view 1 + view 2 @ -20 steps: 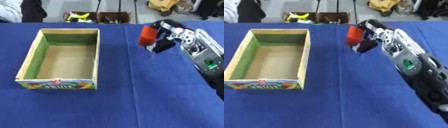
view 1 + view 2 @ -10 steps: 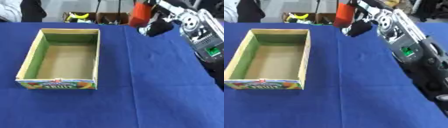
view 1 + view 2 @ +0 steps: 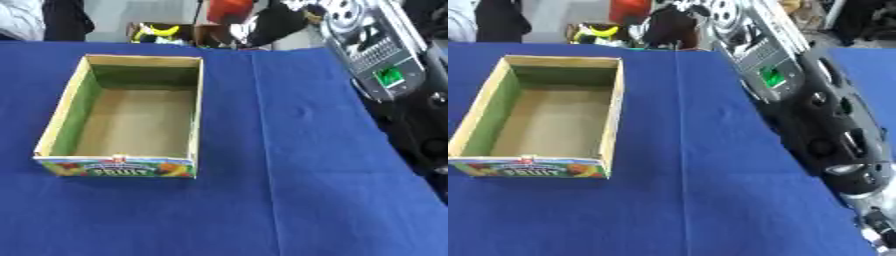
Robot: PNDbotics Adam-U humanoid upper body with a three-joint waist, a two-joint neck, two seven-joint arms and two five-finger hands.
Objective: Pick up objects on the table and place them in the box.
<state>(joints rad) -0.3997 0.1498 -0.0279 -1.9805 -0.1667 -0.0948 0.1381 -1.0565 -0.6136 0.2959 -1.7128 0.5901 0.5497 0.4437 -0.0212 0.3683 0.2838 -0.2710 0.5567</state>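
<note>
Right hand (image 3: 667,27) is up at the top edge, fingers curled round a red object (image 3: 629,8) (shape unclear), high above the blue cloth table (image 3: 297,165). The open cardboard box with a fruit label (image 3: 122,117) sits below-left, nothing inside.

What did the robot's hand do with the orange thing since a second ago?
The right hand has raised the orange thing higher above the blue table and carried it up and leftward, toward the far end of the box. It stays held. The box has not moved and holds nothing.
</note>
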